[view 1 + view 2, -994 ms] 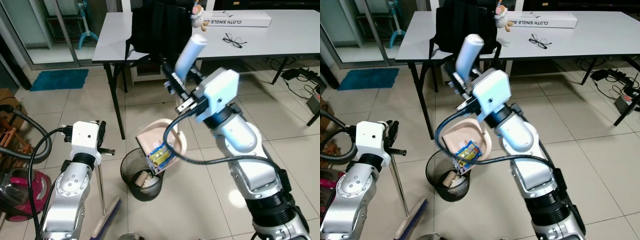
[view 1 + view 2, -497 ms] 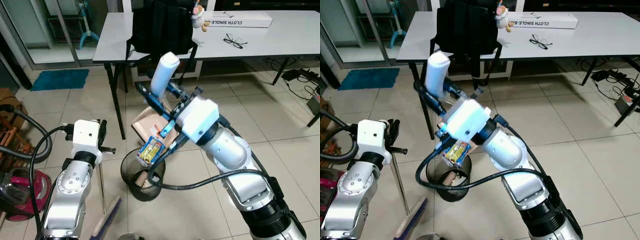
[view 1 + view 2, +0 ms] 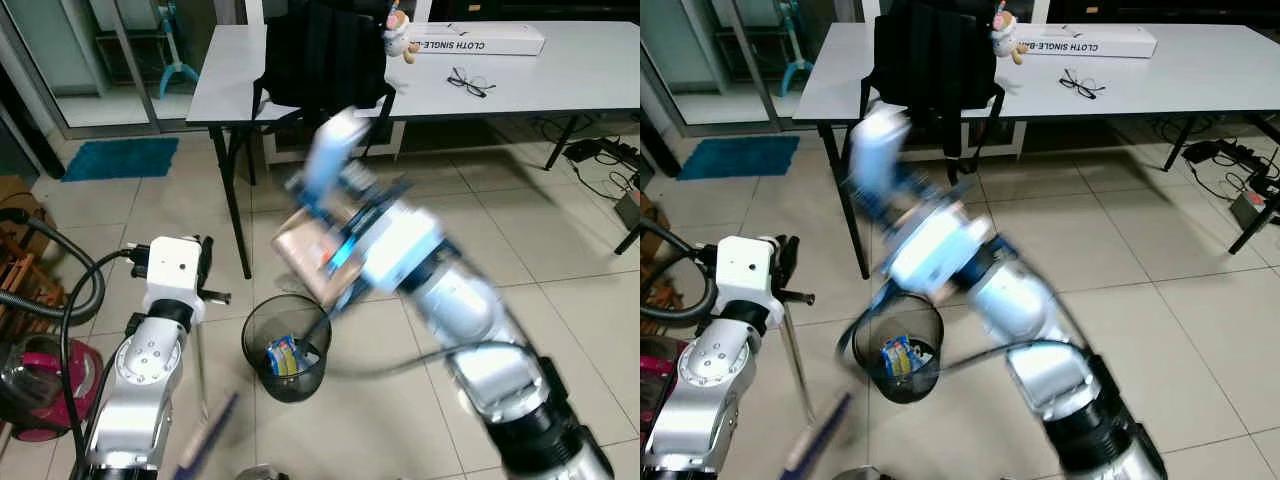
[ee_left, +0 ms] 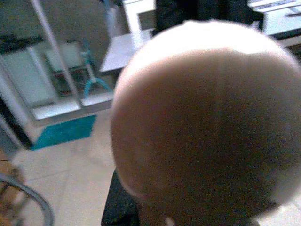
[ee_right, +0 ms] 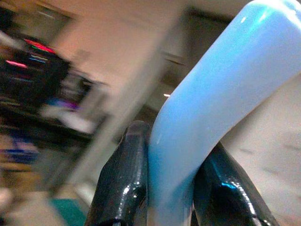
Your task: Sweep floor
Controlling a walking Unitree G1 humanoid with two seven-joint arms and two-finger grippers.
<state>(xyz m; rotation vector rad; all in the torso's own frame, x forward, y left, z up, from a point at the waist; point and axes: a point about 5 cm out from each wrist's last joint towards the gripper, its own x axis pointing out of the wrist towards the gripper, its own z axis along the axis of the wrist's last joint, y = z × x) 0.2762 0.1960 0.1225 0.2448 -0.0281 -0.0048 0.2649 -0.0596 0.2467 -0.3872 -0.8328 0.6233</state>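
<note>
My right gripper point(image 5: 174, 188) is shut on the pale blue handle point(image 3: 330, 150) of a beige dustpan point(image 3: 305, 255). The pan hangs tilted above a black mesh bin point(image 3: 258, 325), and arm and pan are blurred by motion. A yellow and blue wrapper point(image 3: 283, 355) lies inside the bin with other scraps. My left gripper point(image 3: 205, 265) is shut on the thin pole of a broom point(image 3: 200, 345), left of the bin. The broom's head point(image 3: 207, 445) rests on the tiles near the lower edge. The pole's rounded top point(image 4: 207, 117) looms close in the left wrist view.
A white table point(image 3: 230, 80) stands behind the bin, its black leg point(image 3: 235, 215) close by. A black backpack point(image 3: 325, 50) hangs at the table's edge. A vacuum cleaner point(image 3: 40, 385) with a grey hose sits at the left. Cables point(image 3: 600, 150) lie at the far right.
The right arm tipped the dustpan over the bin. The yellow and blue wrapper slid off the pan and now lies in the bin. The left arm barely moved.
</note>
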